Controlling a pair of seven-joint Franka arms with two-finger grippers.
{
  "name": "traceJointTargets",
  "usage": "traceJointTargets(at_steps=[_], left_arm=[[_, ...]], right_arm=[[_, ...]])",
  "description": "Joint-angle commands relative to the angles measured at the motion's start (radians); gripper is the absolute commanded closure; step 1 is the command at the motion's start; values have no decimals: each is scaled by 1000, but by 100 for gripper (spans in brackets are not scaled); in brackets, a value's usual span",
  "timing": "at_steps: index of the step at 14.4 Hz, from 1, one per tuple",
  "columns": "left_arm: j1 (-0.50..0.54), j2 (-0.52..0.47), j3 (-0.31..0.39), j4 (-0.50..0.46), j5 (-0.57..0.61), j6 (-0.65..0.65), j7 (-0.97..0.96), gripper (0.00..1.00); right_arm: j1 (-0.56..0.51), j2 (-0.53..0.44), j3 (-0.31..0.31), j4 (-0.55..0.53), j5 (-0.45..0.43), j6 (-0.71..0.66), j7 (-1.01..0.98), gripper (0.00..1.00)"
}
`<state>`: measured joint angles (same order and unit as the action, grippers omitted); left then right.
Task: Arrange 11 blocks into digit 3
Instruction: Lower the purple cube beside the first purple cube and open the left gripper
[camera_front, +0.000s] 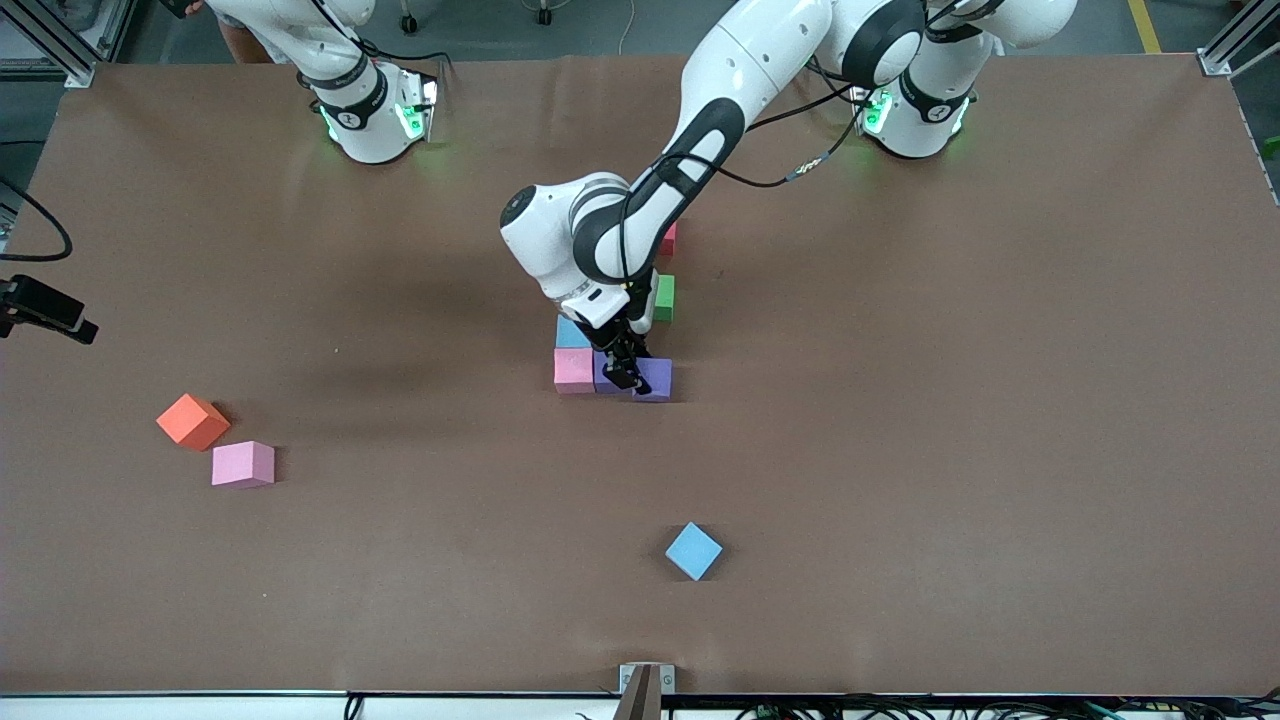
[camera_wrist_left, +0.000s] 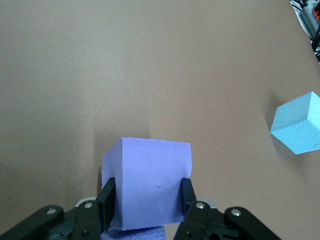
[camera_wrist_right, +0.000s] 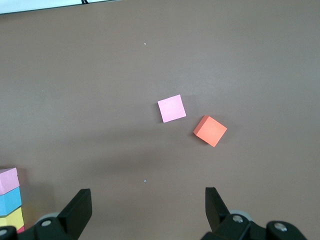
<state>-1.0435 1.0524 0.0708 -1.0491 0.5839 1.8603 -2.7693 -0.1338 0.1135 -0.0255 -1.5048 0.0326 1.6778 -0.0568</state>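
The left end effector (camera_front: 628, 372) is down at the middle of the bench (camera_front: 900, 450), in the row of the digit 3 (camera_front: 620, 330) nearest the front camera, its fingers clamped on a purple block (camera_wrist_left: 147, 182). The left wrist view shows that grip plainly: a black pad presses each side face of the cube, and a second purple surface (camera_wrist_left: 142, 234) shows just under it. In the front view the arm hides most of the figure; beside the end effector show a pink block (camera_front: 573, 369), a purple block at the row's end (camera_front: 657, 378), a light blue block (camera_front: 571, 331), a green block (camera_front: 664, 297) and a sliver of red (camera_front: 669, 239). The right wrist view adds the stack's end toward the right arm: pink, light blue, yellow (camera_wrist_right: 11, 218), then a red edge.

The right end effector (camera_wrist_right: 148, 209) shows in its own wrist view and at the left edge of the front view, fingers wide apart and empty, waiting high over bare bench. Ahead of it, well apart, lie a loose pink block (camera_wrist_right: 171, 108) and an orange cube (camera_wrist_right: 210, 130), near each other but not touching. A loose light blue block (camera_front: 693, 550) lies nearer the front camera than the left end effector, with open bench all round it.
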Motion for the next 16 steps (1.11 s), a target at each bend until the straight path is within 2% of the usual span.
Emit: traceJointTargets(at_steps=[1, 11, 12, 13, 15, 16], left_arm=[[-9, 0, 3, -12, 21, 14, -168, 99], [-9, 9, -25, -17, 10, 13, -165, 97], [-9, 9, -28, -19, 10, 11, -158, 87], [-7, 9, -28, -19, 10, 11, -154, 66], [-7, 9, -28, -19, 10, 11, -157, 0], [-6, 8, -28, -19, 8, 8, -161, 0]], right_arm=[[-20, 0, 13, 0, 3, -4, -8, 0], [-21, 0, 13, -2, 3, -10, -8, 0], [-26, 0, 13, -2, 4, -10, -8, 0], [-30, 0, 13, -2, 4, -10, -9, 0], [-32, 0, 13, -2, 4, -10, -8, 0], [-32, 0, 13, -2, 6, -10, -9, 0]])
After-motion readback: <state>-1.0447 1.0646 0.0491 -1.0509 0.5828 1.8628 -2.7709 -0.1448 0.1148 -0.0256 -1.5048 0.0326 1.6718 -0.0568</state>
